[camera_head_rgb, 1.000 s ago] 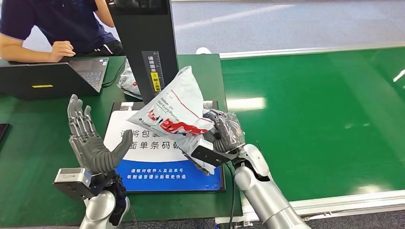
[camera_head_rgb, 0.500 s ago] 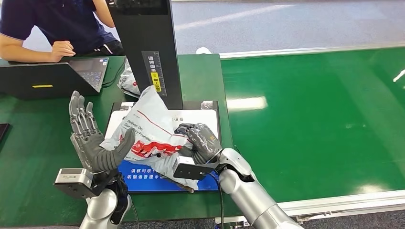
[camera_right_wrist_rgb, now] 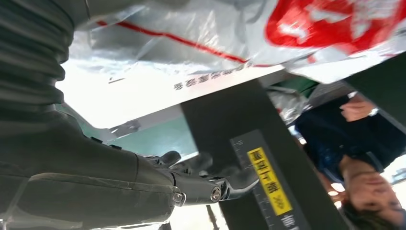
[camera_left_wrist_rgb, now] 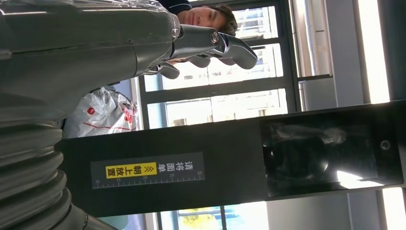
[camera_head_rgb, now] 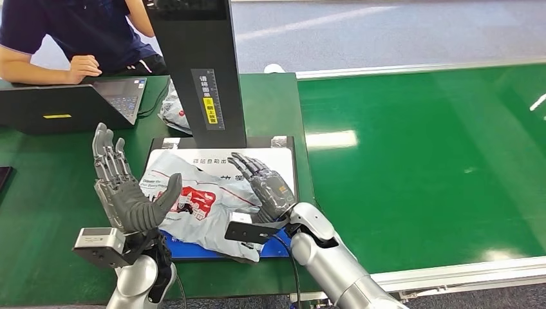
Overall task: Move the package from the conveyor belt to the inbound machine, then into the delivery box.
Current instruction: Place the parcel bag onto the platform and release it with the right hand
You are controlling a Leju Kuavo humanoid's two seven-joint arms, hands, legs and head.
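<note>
A laptop [camera_head_rgb: 71,103] sits far left, a person [camera_head_rgb: 77,32] behind it. The left hand [camera_head_rgb: 125,190] stands upright, fingers spread, holding nothing — its thumb is close against the package's edge. The package [camera_head_rgb: 193,203] lies flat on the machine's white pad [camera_head_rgb: 280,161], below the black column [camera_head_rgb: 206,71]. The right hand [camera_head_rgb: 267,187] is moving at the package's right side, fingers extended, gripping nothing. Right of it — the green belt [camera_head_rgb: 425,154].
</note>
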